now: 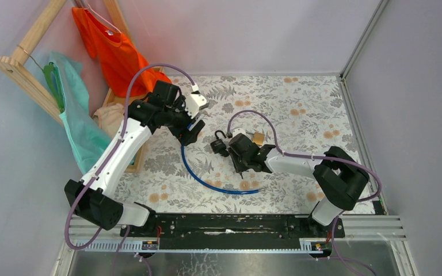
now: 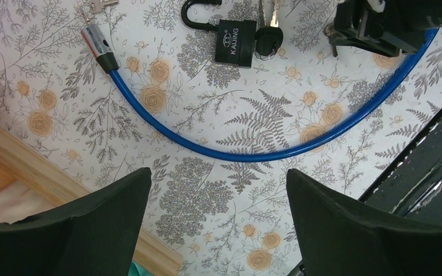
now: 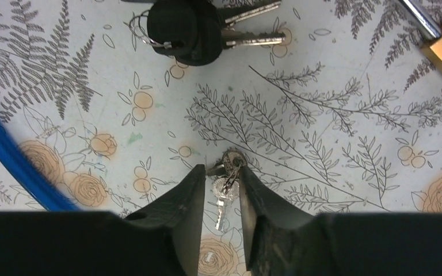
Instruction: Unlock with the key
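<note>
The key, black-headed and on a ring with a second one like it (image 3: 178, 29), lies flat on the floral tabletop beside the black padlock (image 2: 234, 43), whose shackle stands open. My right gripper (image 3: 221, 169) is low over the table short of that key. Its jaws are narrowed to a small gap around a bunch of small all-silver keys (image 3: 224, 187), with the fingertips (image 3: 195, 178) close against them. My left gripper (image 2: 218, 172) hovers wide open and empty above the blue cable (image 2: 236, 152). From above, the left gripper (image 1: 193, 135) is left of the black padlock (image 1: 218, 146).
A brass padlock (image 1: 258, 138) lies just behind the right gripper. The blue cable lock (image 1: 207, 181) curves across the table, its metal end (image 2: 98, 46) near another silver key. A wooden rack (image 1: 29, 75) with an orange shirt (image 1: 115, 52) and teal cloth (image 1: 80, 126) stands at the left.
</note>
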You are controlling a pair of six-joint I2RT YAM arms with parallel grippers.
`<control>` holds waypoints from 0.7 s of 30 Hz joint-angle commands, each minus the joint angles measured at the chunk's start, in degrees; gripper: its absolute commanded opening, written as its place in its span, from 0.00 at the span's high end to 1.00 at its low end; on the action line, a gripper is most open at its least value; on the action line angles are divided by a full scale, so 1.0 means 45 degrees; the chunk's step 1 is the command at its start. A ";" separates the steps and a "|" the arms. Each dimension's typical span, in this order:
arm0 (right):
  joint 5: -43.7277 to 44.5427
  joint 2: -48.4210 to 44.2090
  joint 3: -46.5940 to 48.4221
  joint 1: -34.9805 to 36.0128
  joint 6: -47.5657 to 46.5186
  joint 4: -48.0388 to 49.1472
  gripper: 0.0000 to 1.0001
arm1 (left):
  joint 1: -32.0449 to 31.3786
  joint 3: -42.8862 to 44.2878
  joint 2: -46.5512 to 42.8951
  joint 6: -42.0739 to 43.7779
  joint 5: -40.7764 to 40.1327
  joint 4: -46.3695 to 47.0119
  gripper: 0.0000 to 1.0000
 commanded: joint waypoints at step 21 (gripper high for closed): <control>0.0415 0.0614 0.0493 0.0125 -0.0482 -0.0149 0.83 | 0.0109 0.0535 0.0001 0.0245 0.0637 -0.0892 0.07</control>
